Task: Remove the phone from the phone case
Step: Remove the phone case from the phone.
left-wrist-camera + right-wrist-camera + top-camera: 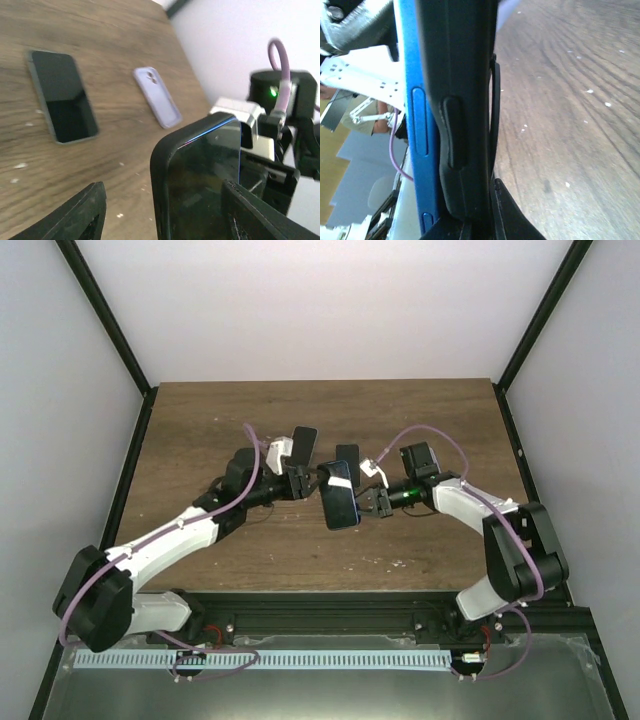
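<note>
The phone [338,498] hangs in the air above the middle of the wooden table [430,420], between the two arms and clear of the wood. The right gripper [372,502] pinches it from the right. In the right wrist view the device fills the frame edge-on, and one dark finger [512,212] presses against the phone case [462,75] at the bottom. The left gripper [303,480] is spread wide at the phone's far end. In its wrist view one finger [75,215] stands well apart from the case, while the other overlaps the lower right of the screen; whether it touches cannot be told.

The case is thick, matte black and rubbery-looking, with rounded corners and a raised button cover on its side wall. The phone has a glossy dark screen and a bright blue side rail with slim buttons. Seen edge-on, that rail lies bare beside the black wall rather than under it. From the left wrist, the case rim wraps the screen's upper corner.

Farther back on the grained wood lie a dark phone [62,95], flat with its screen up, and a lavender case [157,97], back up with its camera cut-out showing. The two are near each other but apart.
</note>
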### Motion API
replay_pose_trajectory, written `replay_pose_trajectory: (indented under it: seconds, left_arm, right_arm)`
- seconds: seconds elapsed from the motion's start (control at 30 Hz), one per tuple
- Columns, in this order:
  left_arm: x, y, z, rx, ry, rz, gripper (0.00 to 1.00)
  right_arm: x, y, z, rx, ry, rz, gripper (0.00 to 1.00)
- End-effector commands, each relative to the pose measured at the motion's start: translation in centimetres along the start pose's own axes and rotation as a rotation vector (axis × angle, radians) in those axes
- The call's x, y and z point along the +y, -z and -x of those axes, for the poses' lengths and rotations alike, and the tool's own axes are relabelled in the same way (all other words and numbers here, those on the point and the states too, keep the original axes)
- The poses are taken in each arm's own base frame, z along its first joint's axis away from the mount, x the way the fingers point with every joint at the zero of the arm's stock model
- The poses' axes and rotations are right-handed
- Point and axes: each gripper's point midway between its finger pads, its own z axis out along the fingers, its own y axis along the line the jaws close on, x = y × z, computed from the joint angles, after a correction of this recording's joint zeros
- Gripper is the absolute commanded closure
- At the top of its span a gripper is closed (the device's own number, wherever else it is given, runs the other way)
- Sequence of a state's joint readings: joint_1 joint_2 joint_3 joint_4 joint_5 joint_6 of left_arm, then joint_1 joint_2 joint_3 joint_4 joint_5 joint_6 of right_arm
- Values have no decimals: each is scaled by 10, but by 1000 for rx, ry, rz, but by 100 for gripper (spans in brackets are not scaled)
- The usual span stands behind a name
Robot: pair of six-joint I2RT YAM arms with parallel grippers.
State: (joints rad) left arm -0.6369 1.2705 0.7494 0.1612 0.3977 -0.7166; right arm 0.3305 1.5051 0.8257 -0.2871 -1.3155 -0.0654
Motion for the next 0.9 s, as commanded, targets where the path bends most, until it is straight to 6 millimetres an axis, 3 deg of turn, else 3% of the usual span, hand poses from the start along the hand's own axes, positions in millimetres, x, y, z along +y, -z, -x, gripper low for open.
replay_pose_trajectory:
  seconds: [0.0, 0.1, 0.37, 0.57, 0.7, 0.87]
  left_arm:
    - [31, 17, 22, -115, -58, 250, 35]
    - [38, 29, 18, -134, -117, 356, 34]
    - [28, 37, -31, -67, -366, 478, 41]
    - [2, 15, -66, 39, -585, 509, 38]
    - [-3, -8, -89, 125, -740, 594, 36]
    - [2, -29, -96, 163, -814, 688, 35]
  right_arm:
    - [-16, 2, 12, -38, 12, -8, 99]
    - [-31, -1, 8, -30, -56, -14, 99]
    - [-54, -4, 3, -23, -146, -82, 99]
    - [-64, -5, 3, -30, -220, -117, 99]
    - [-76, -6, 0, -37, -298, -179, 99]
    - [-83, -6, -1, -44, -361, -234, 99]
